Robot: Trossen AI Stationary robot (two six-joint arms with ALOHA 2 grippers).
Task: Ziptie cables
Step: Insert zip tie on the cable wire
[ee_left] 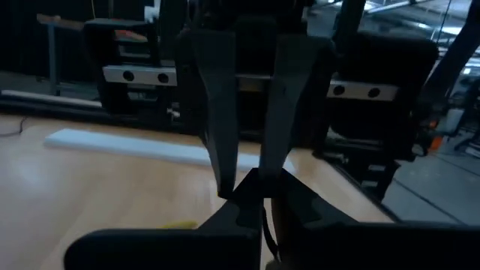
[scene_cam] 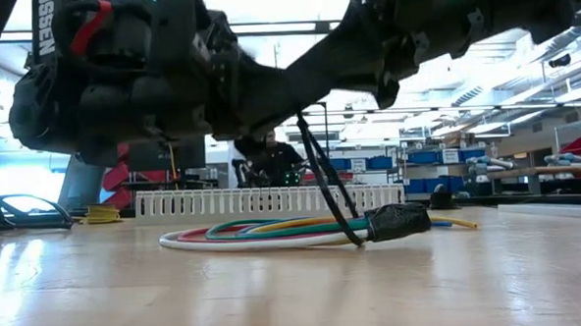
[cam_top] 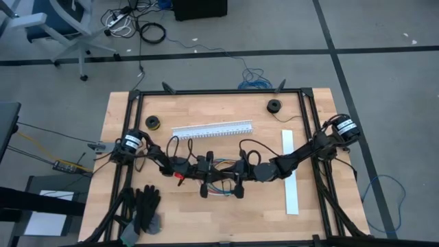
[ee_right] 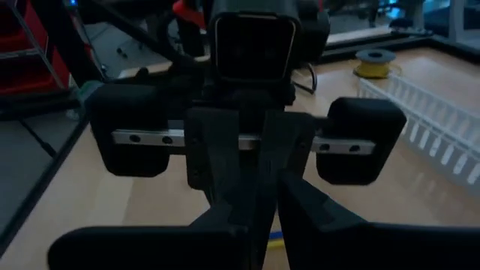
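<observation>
The cables point(scene_cam: 274, 230) lie in a flat loop on the table, red, green, yellow, blue and white, with a dark plug end point(scene_cam: 396, 220). From above they show between the two grippers point(cam_top: 221, 188). A thin black ziptie point(scene_cam: 333, 196) runs from the grippers down to the bundle beside the plug. My left gripper point(cam_top: 216, 175) and my right gripper point(cam_top: 228, 176) face each other tip to tip above the cables, at the table's middle. Both are shut. My left gripper point(ee_left: 253, 187) is shut, its tips against the right gripper's tips. A thin black strand point(ee_left: 264, 225) runs away below the tips. Which part of the ziptie it has is hidden by the fingers. It comes level from the table's left. My right gripper point(ee_right: 259, 206) is shut, coming level from the table's right, fingertip to fingertip with the left one. The ziptie's upper end point(scene_cam: 306, 128) rises into the two grippers, and its lower end sits at the cables on the table. The place of contact is hidden by the fingers.
A long white slotted channel point(cam_top: 211, 130) lies behind the grippers. A flat white strip point(cam_top: 291, 171) lies to the right. A yellow roll point(cam_top: 153, 123) and a black roll point(cam_top: 274, 106) sit near the far edge, black gloves point(cam_top: 144, 209) at the near left. A person point(scene_cam: 271, 156) sits far behind.
</observation>
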